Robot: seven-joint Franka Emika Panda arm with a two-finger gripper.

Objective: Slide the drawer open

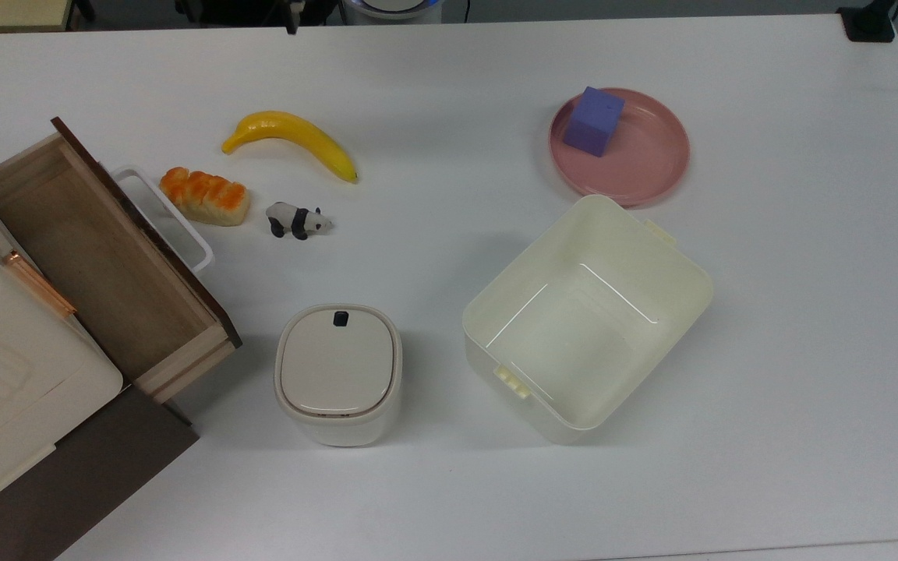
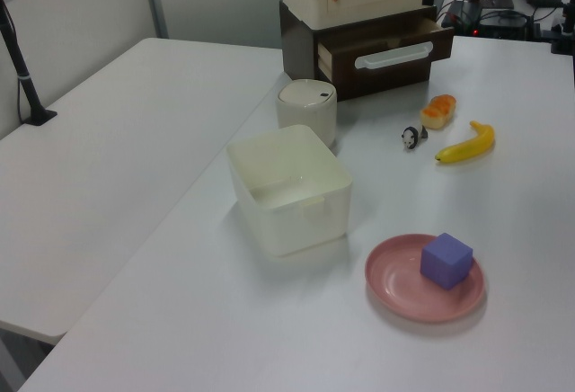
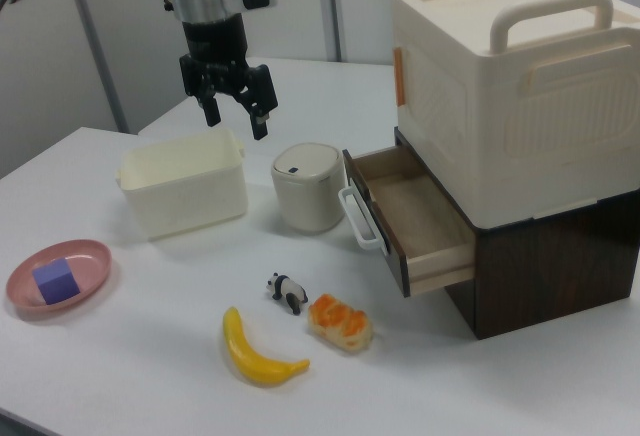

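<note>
Right view, claw point(image 3: 235, 116) spread, raised well apart from pulled-out drawer point(image 3: 410, 218)

We see a broad white table point(image 1: 768, 351) under even indoor light. In the left view a second white table point(image 2: 108, 185) adjoins it on the left view's left, backed by a pale grey wall panel point(image 2: 216, 1) with a metal upright point(image 2: 154, 1). Similar grey panels point(image 3: 300, 16) stand behind in the right view.
</note>
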